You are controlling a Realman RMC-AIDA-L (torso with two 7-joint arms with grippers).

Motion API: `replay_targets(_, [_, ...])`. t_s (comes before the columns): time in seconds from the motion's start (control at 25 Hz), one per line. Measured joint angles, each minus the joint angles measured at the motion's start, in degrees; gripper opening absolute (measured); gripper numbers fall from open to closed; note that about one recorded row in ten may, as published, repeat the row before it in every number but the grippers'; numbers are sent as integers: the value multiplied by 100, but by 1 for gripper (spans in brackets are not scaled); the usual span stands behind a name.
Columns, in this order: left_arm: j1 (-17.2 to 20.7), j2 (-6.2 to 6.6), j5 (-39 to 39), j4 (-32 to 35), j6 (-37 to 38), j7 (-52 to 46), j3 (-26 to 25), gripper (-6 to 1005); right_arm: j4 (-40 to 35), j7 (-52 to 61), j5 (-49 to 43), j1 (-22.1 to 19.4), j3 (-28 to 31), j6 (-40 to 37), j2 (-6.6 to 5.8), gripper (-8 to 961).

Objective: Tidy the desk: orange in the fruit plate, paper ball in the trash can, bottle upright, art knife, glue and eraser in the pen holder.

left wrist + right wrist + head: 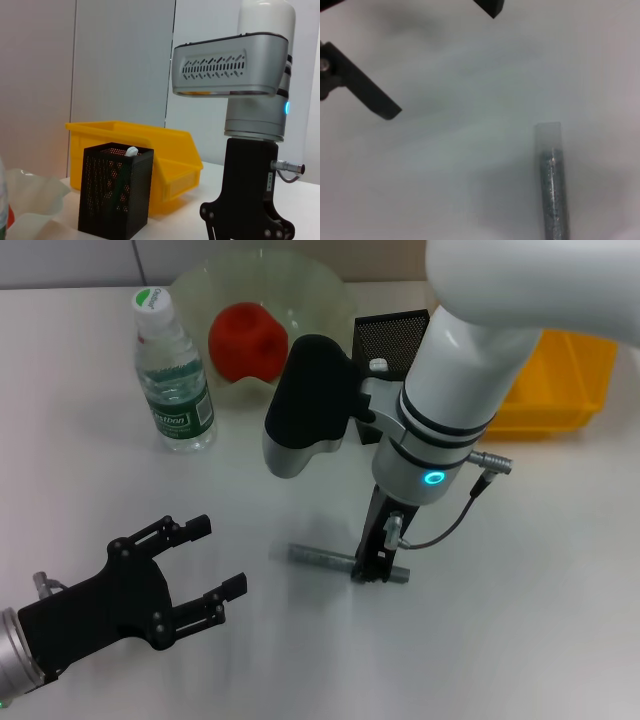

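Directly beneath the right end effector (pixel 372 565), apparently clamped on it, the grey glue stick (pixel 318 557) lies crosswise; left end effector (pixel 215 565) gapes idle.

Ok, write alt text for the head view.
The right gripper reaches down onto a grey stick lying on the white desk. Behind stand the upright bottle, the orange in the fruit plate, pen holder and trash can; the left gripper waits open nearby.

Orange (pixel 247 342) in fruit plate (pixel 320 290), bottle (pixel 173 375) left.
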Motion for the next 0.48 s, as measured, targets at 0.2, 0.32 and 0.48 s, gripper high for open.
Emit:
replay_targets(0.2, [-10, 2, -11, 0, 1, -3, 0, 784, -38, -22, 0, -39, 55, -9, -3, 152])
replay_targets(0.32, [-10, 16, -23, 0, 8, -11, -26, 784, -228, -94, -76, -187, 322, -47, -40, 152])
replay_targets(0.48, [-7, 34, -24, 0, 39, -21, -85, 785, -455, -209, -327, -361, 808, -145, -46, 150])
